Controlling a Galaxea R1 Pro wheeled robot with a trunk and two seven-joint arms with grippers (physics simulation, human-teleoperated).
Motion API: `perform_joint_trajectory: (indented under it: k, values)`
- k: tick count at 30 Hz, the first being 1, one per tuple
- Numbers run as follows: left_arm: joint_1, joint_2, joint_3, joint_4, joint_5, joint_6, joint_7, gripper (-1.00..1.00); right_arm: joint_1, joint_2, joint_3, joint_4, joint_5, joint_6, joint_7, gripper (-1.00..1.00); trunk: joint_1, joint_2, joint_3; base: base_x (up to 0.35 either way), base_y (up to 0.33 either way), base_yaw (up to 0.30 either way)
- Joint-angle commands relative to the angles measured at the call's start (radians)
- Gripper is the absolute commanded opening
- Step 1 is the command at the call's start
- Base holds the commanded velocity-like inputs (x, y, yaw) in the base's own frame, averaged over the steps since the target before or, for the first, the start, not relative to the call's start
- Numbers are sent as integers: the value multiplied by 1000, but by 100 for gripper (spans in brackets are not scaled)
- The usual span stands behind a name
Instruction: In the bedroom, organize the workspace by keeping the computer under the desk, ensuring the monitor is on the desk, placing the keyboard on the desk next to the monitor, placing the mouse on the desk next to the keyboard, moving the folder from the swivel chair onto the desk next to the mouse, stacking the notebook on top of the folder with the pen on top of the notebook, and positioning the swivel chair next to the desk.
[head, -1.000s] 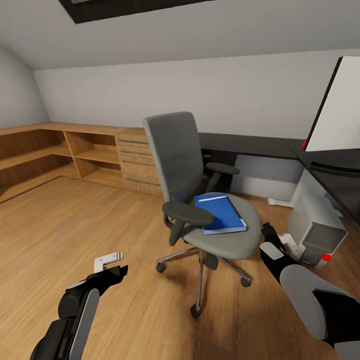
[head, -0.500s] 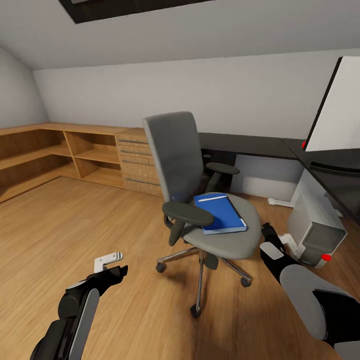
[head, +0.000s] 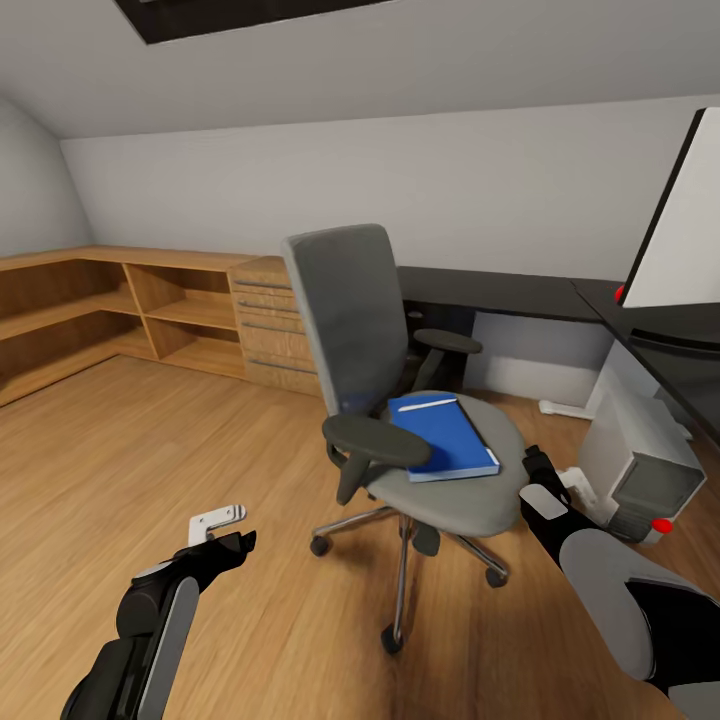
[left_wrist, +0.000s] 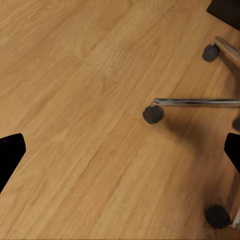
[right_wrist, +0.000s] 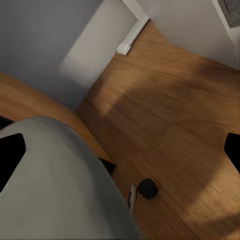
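On the seat of the swivel chair (head: 400, 400) the blue folder (head: 445, 437) is seen lying flat, with a thin white pen (head: 427, 404) on it, so this step is judged not yet done. The computer (head: 640, 462) is placed under the desk (head: 500, 290) and the monitor (head: 690, 230) stands on it. The left gripper (head: 222, 528) and right gripper (head: 535, 470) are held low, released, nothing between the fingers.

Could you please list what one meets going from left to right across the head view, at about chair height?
Wooden shelving → drawer chest → swivel chair → folder → computer → monitor.
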Motion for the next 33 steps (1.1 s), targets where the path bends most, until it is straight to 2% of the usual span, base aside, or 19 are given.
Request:
perform_joint_trajectory:
  k: [1, 14, 22, 26, 29, 31, 33]
  values:
    - [-1, -1, 1, -1, 11, 4, 8, 100, 0, 0, -3, -1, 0, -1, -2, 100, 0, 0, -1, 66, 0, 0]
    - [-1, -1, 2, -1, 11, 5, 7, 100, 0, -3, -3, 2, 1, -2, -1, 100, 0, 0, -1, 104, 0, 0]
    - [-1, -1, 2, -1, 11, 5, 9, 100, 0, -52, -3, 4, -4, 8, 0, 100, 0, 0, -1, 7, 0, 0]
    - [-1, -1, 2, -1, 10, 5, 9, 100, 0, -59, -3, 4, -4, 21, 3, 100, 0, 0, -1, 0, 0, 0]
    - [-1, -1, 2, -1, 9, 5, 9, 100, 0, -67, -4, 3, -5, 70, 25, 100, 0, 0, -1, 0, 0, 0]
    - [-1, -1, 2, -1, 9, 5, 9, 100, 0, -77, -5, 3, -7, 130, 63, 100, 0, 0, -1, 0, 0, 0]
    - [-1, -1, 2, -1, 9, 5, 9, 100, 0, -95, -6, 5, -51, 213, 126, 100, 0, 0, -1, 0, 0, 0]
